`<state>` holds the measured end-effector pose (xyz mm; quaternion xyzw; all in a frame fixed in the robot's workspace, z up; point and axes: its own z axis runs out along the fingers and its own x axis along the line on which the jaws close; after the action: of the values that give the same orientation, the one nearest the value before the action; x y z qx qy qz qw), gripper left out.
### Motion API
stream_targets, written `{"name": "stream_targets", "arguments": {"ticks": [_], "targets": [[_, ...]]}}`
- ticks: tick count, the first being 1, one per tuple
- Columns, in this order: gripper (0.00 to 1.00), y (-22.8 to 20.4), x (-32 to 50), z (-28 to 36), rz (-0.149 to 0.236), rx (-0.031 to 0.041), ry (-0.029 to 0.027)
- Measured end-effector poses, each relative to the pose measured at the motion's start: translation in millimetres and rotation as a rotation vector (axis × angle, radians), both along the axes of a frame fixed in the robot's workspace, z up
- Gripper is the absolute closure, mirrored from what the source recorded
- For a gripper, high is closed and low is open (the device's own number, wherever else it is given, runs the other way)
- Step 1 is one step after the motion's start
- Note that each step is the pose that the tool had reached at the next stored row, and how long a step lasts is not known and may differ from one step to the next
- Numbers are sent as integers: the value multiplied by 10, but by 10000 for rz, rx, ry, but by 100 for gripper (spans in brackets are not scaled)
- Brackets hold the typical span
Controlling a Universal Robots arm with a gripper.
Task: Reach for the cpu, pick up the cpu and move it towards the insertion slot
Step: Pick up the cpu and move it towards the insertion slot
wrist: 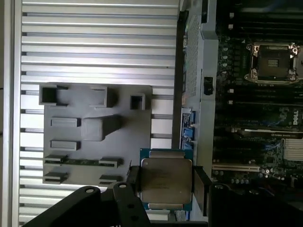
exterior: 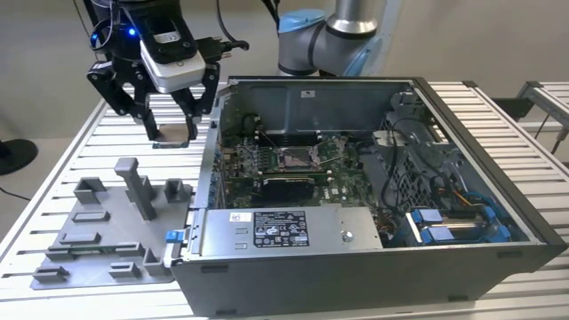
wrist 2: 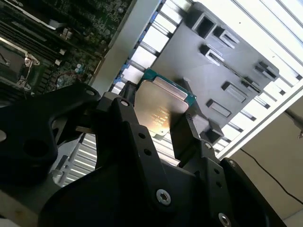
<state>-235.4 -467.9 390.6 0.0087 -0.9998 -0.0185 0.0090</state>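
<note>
My gripper is shut on the cpu and holds it in the air over the slatted table, to the exterior view's left of the open computer case. Both wrist views show the cpu flat between the two black fingers, its pale metal top up, with a green rim around it. The insertion slot is a square socket with a metal frame on the green motherboard inside the case, to the exterior view's right of the gripper and lower. The slot also appears in both wrist views.
A grey fixture plate with upright blocks lies on the table below the gripper, toward the exterior view's left. The case wall stands between the gripper and the motherboard. Cables and a fan shroud fill the case's right side.
</note>
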Motion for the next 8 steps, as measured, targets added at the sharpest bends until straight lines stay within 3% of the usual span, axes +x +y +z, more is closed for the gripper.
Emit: {"name": "stream_targets", "arguments": {"ticks": [8], "targets": [[100, 0, 173, 0, -1, 0, 3]]}}
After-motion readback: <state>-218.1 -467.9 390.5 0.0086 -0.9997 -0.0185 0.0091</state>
